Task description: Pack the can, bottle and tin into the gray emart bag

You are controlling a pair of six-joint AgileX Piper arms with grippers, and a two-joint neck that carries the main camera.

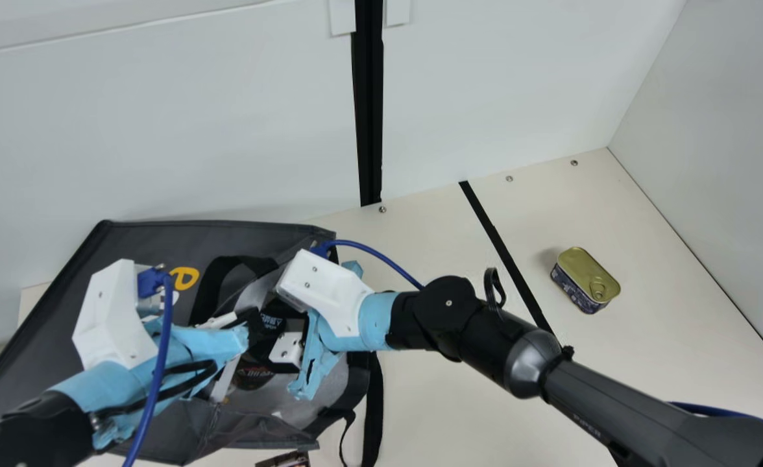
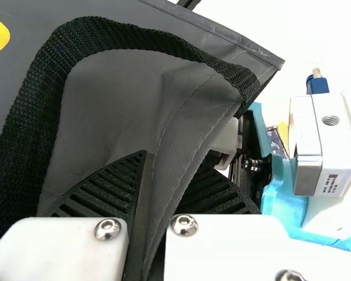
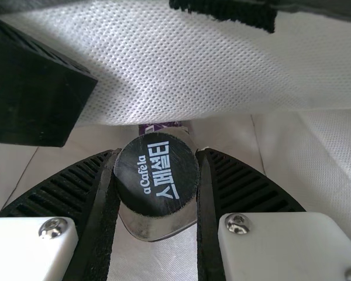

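While looking down in the main view, find the gray emart bag (image 1: 135,243) spread under and around the left gripper (image 1: 250,321) and the right gripper (image 1: 279,332), with a yellow mark (image 1: 183,277) just beyond the left one.

In the left wrist view, see more of the hold: fingers (image 2: 114,184) closed on the bag's folded edge, beside a black strap (image 2: 41,99). In the right wrist view, see the white lining (image 3: 193,70) ahead of the right gripper, and the bottle (image 3: 155,175) clasped between both fingers (image 3: 64,190), inside the bag. Reads as cap toward the wrist, base away from it, with the long axis running roughly along the fingers.

Just beside the right gripper in the main view, inside the bag, notice something dark with reddish print (image 1: 254,376), too covered to name.

Well apart from the right gripper, across its forearm on the bare table (image 1: 673,337), find the tin (image 1: 586,279): lid up, long axis slanting, ring end toward the near right. In the left wrist view, catch a sliver of it past the right arm.
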